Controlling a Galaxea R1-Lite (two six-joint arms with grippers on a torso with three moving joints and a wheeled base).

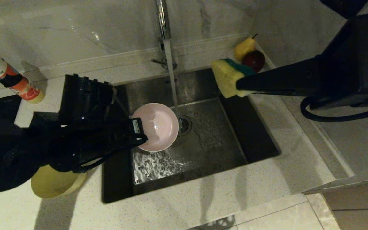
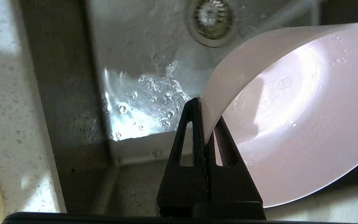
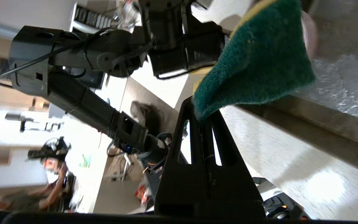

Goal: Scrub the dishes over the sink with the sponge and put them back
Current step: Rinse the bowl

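Two grippers are carrying loads as I am watching. I am holding the pale pink bowl point(image 1: 157, 126) by its rim in the left gripper point(image 1: 140, 135), jaws clamped on the wall, over the sink point(image 1: 260, 140) just beside the drain strainer point(image 1: 184, 125), its open face tilted toward the right side. The right gripper point(image 1: 239, 87) is pinching the sponge point(image 1: 227, 76) by one end above the sink's far right corner, near the pear point(image 1: 244, 48) and the dark red fruit point(image 1: 255, 60). From the sponge, the bowl is lying toward the left arm and lower, well apart, so I judge the right arm must be bringing the sponge across and down. Water is running from the faucet point(image 1: 164, 28). The yellow bowl point(image 1: 54, 182) is resting on the counter beside the sink's near left corner.
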